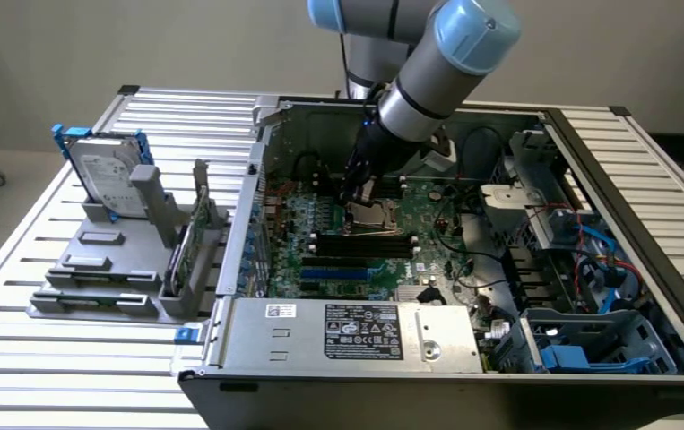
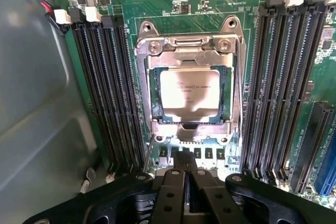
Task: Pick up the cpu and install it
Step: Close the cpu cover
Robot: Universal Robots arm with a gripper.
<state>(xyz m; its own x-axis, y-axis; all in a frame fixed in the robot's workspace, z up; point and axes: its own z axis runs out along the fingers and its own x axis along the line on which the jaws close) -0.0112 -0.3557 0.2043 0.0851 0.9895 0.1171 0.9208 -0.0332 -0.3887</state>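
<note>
The cpu [image 2: 189, 96] is lying flat inside the socket frame [image 2: 189, 51], just ahead of and below the gripper [image 2: 185, 163], whose fingers are pressing together on nothing. I cannot tell whether the chip is sitting fully square, so a downward nudge from the closed fingertips would be risking bent socket pins or a scratched lid. The memory slots [image 2: 113, 93] are crowding both sides of the gripper, and a sideways drift could be snagging them. Around the gripper, the open computer case [image 1: 628, 206] is holding the motherboard [image 1: 437, 224] and power supply [image 1: 354, 331]. Well away, outside the case, a grey rack [image 1: 102, 269] is holding the hard drive [image 1: 108, 170] upright.
</note>
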